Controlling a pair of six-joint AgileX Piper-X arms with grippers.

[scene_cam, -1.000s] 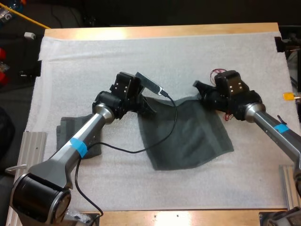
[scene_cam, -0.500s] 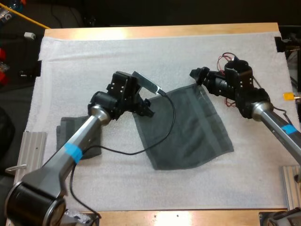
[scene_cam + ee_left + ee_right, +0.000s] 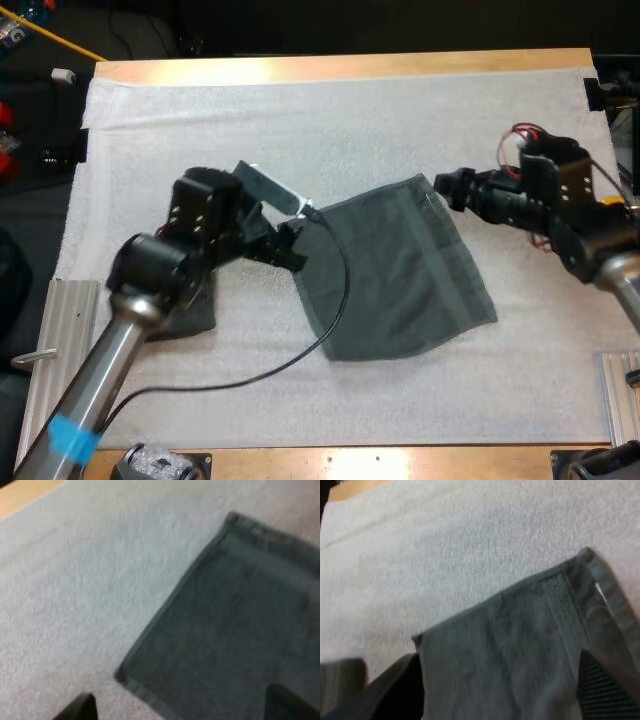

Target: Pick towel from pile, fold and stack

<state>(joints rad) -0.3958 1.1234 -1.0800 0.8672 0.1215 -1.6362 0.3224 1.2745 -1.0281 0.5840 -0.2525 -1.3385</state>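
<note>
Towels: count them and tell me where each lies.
2. The flat towel lies spread centrally; the second towel sits left of it, partly covered. Others may be hidden.

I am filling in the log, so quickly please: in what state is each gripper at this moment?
Left gripper: open, holding nothing, at the edge of the towel.
Right gripper: open, holding nothing, at the towel's far corner.

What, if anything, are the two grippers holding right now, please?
Nothing: the left gripper and the right gripper are both open, and the towel lies flat on the mat.
</note>
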